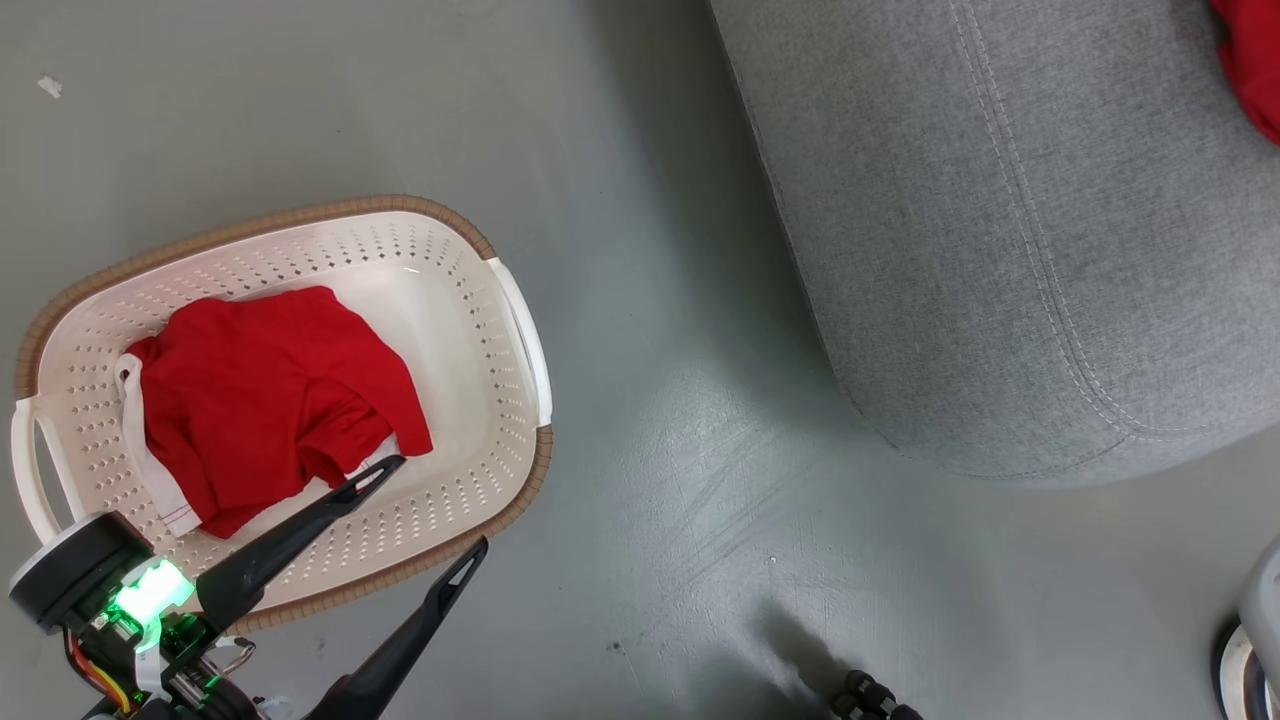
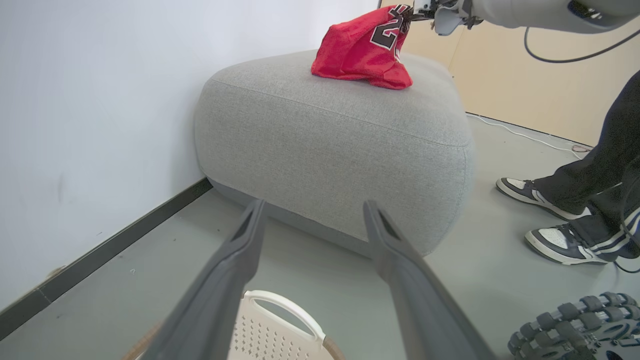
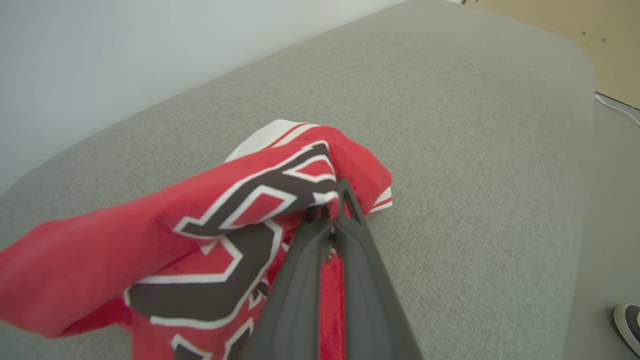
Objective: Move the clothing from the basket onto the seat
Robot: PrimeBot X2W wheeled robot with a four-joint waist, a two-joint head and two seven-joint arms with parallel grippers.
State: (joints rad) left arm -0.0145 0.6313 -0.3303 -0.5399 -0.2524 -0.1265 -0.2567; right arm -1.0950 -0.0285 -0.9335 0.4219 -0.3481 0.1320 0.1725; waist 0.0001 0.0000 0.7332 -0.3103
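The smooth grey floor [image 1: 640,300] bears an oval cream-white plastic basket [image 1: 470,400] at eight o'clock. A big grey fabric seat [image 1: 1000,250] stands at two o'clock.

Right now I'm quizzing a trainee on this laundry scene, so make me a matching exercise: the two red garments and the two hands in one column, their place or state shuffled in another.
Things:
1. jersey
2. plain red garment
3. left hand
4. right hand

Places or states:
A. open and empty
B. lying in the basket
C. shut, gripping cloth
D. resting on the seat

Pairs: 1-D, 2-B, 3-A, 4-C
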